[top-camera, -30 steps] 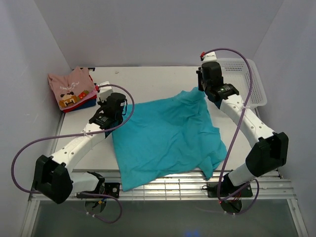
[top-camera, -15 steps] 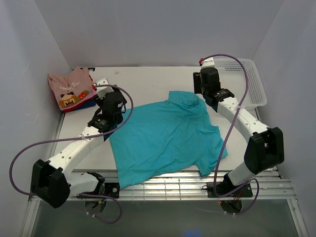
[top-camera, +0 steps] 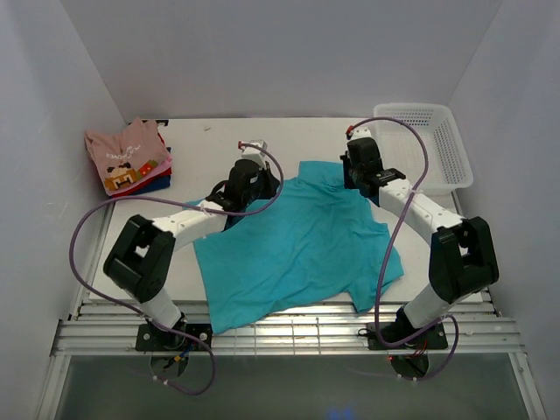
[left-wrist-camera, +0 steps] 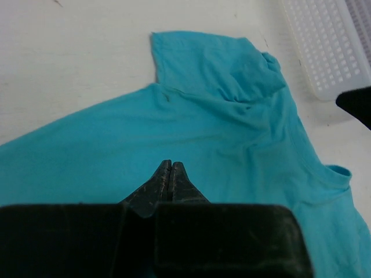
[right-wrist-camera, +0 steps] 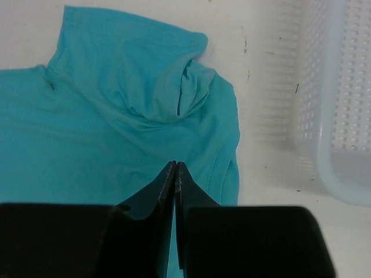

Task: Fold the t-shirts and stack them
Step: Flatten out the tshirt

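A teal t-shirt [top-camera: 297, 245] lies spread out in the middle of the table, one sleeve [left-wrist-camera: 208, 58] bunched at its far edge. My left gripper [top-camera: 262, 184] hovers over the shirt's far left part, shut with nothing in it [left-wrist-camera: 168, 164]. My right gripper [top-camera: 353, 175] is over the far right shoulder, near the crumpled sleeve [right-wrist-camera: 174, 87], and is also shut and empty [right-wrist-camera: 175, 165]. A stack of folded t-shirts [top-camera: 129, 156] sits at the far left corner: pink with a pixel graphic on top, red and dark blue beneath.
A white mesh basket [top-camera: 423, 109] stands at the far right, close to the right arm [right-wrist-camera: 330, 116]. A metal grate [top-camera: 306, 328] runs along the near edge; the shirt's hem hangs over it. Grey walls close in three sides.
Both grippers let go of the teal shirt and shut again. The shirt has dropped flatter onto the table. The left arm has swung right, from the shirt's left edge to its far middle.
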Tool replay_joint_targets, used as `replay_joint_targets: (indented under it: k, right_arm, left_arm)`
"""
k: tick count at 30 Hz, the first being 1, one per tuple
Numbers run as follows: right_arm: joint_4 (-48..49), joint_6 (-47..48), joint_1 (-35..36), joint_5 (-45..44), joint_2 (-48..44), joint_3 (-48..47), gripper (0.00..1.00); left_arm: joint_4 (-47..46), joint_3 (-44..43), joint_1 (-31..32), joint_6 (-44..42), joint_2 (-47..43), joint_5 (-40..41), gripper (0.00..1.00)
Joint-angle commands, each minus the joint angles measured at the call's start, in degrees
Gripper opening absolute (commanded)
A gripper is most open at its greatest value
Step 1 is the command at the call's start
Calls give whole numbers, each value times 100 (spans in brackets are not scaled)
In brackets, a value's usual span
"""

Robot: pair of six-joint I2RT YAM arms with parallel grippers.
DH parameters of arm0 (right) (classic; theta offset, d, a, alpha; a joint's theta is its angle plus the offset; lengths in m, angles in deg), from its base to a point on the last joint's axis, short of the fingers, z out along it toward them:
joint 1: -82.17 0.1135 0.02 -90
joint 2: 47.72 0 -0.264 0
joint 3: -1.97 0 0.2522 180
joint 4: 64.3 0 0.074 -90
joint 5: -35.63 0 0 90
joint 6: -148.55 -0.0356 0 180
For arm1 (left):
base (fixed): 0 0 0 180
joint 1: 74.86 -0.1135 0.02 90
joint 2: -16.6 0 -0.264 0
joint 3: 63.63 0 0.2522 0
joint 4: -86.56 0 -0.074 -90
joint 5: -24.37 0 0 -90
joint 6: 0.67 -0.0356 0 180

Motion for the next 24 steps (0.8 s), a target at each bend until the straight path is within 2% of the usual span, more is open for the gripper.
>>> replay_joint_targets:
  k: [1,7,12,19,24]
  right_arm:
    - [344,-23,18,403,121,-18,8]
    - [283,57,27,983,1447,-1151,8]
    - [73,83,18,1037,2422,-1872,8]
    - [-472,30,27,888,3329,-2795,8]
    - [-1113,83,27,887,4162,-3972,8]
  left_arm:
    - [-581,-441,60,-139,304,-1279,0]
    - [-880,-108,201,99,296,-1509,0]
    - [-880,453,307,248,-99,-1491,0]
    - [-871,1384,474,529,-1188,-1421,0]
    - [-784,2071,500,722,-2355,-1298,0]
